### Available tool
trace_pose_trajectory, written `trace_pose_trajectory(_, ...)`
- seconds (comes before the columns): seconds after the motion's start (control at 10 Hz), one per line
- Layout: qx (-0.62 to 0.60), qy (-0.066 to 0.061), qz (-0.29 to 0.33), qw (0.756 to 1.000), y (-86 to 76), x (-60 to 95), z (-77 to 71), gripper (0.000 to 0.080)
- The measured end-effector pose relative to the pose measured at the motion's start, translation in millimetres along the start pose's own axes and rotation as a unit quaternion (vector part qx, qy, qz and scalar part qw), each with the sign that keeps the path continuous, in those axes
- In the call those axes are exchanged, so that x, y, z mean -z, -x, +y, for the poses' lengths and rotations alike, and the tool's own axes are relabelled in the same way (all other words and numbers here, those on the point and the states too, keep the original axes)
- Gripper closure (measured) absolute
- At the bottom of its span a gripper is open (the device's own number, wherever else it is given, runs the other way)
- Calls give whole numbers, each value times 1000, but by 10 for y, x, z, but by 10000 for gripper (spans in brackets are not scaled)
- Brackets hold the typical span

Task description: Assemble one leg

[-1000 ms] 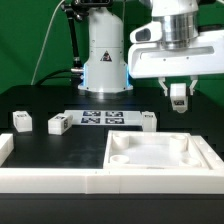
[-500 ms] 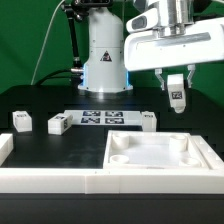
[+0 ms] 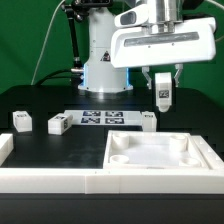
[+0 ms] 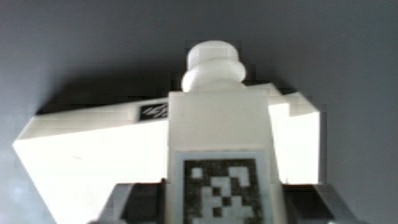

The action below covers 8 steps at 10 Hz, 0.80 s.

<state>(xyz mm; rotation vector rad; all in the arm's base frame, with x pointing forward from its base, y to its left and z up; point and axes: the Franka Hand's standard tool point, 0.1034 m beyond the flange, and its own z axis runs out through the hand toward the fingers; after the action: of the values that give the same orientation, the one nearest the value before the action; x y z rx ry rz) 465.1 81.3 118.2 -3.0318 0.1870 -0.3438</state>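
- My gripper [image 3: 163, 88] was clamped on the leg [image 3: 163, 99]: a smooth white rectangular post, tagged, with a rounded peg end.
- Its long axis stood vertical, peg downward.

Jaws aloft, tight around leg [image 3: 163, 97]

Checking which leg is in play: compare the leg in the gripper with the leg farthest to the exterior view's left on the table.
The held leg hangs in the air, clamped in the gripper; the leftmost leg rests free on the black table. The held leg is toward the exterior view's right; the leftmost leg sits at the far left. Both are small white posts bearing a black-and-white tag.
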Motion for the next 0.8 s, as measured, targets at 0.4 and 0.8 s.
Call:
trace_pose_trajectory(0.4,33,4,31,999,-219,55,136,509)
trace_pose_trajectory(0.8,69,5,111,991,-458,6,29,509)
